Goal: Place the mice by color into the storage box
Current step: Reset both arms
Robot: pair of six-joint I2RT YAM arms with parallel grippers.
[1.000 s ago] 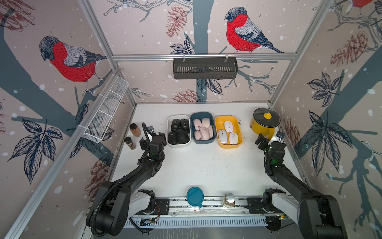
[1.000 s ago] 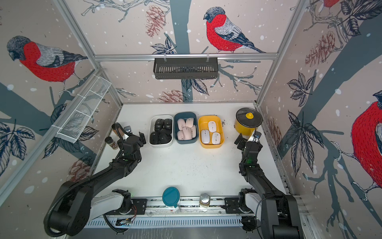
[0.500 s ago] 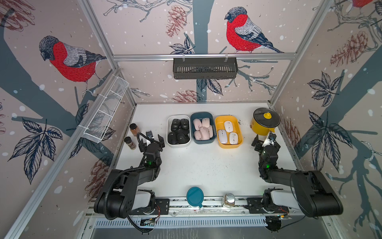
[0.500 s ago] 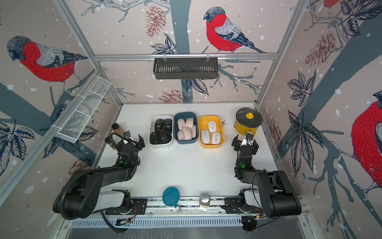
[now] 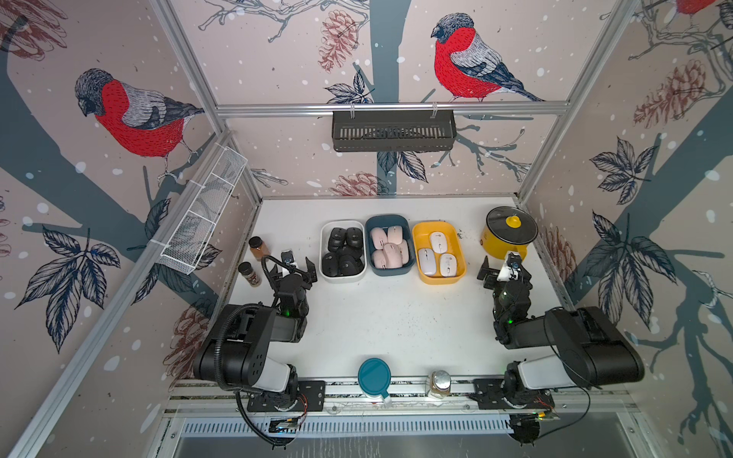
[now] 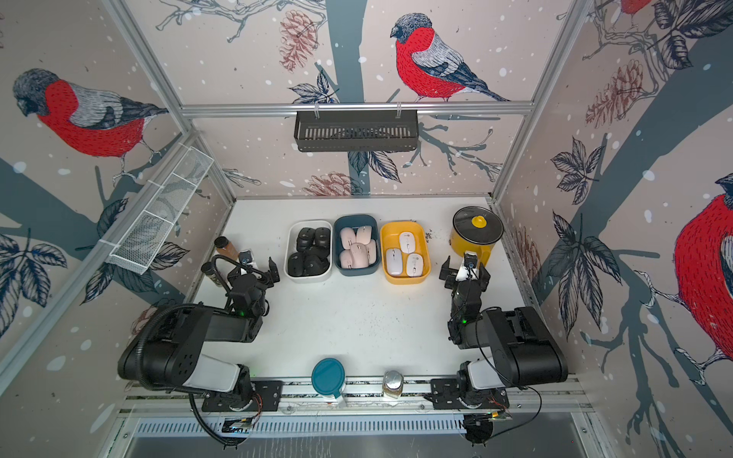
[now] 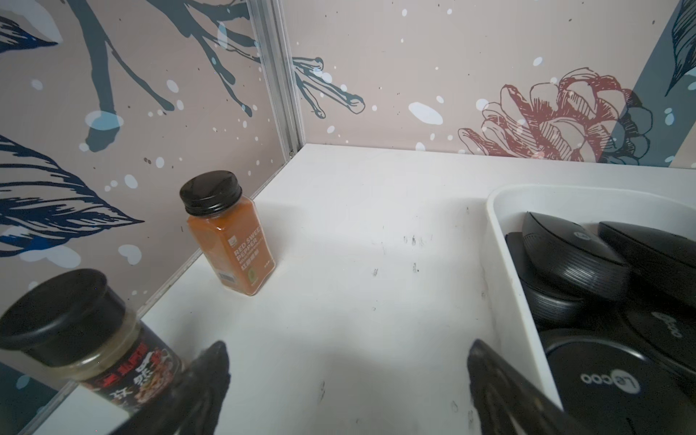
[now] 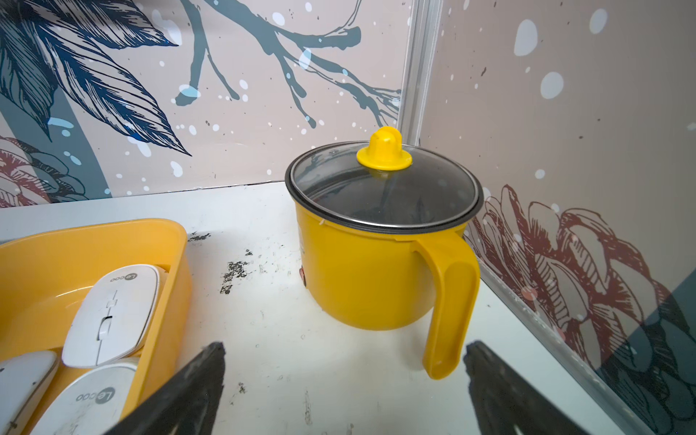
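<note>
On table (image 5: pixel 396 317), mice (image 5: pixel 390 250) lie colour-sorted in bins (image 5: pixel 436 229). Left gripper (image 5: pixel 294 273), right gripper (image 5: pixel 503 276) gape empty; job judged done; retract next.

This is a staged robot test cell, not a lived-in room. A white counter (image 5: pixel 396 317) is boxed in by panels (image 5: pixel 277 59) printed with bullfinches and pine cones, and the panels sit in aluminium struts (image 5: pixel 277 109). Two black arms (image 5: pixel 246 345) are bolted to a rail (image 5: pixel 408 390) along the front edge. The props are mixed, part kitchen and part office: a yellow pot (image 5: pixel 509 234), spice jars (image 5: pixel 258 248), and three bins (image 5: pixel 386 218) of mice (image 5: pixel 390 253). A wire basket (image 5: pixel 198 222) hangs on the left wall and a black rack (image 5: pixel 392 131) hangs from the back strut.
</note>
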